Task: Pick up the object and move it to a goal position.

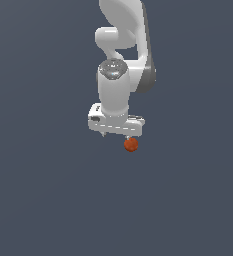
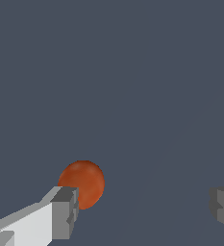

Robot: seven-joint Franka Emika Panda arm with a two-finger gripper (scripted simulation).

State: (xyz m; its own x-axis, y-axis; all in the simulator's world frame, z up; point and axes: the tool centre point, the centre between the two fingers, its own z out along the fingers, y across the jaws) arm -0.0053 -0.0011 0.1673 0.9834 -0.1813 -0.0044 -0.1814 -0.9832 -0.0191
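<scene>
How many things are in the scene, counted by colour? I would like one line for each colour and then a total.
Red-orange: 1, the ball
White: 1, the robot arm with its gripper, open
Total: 2
</scene>
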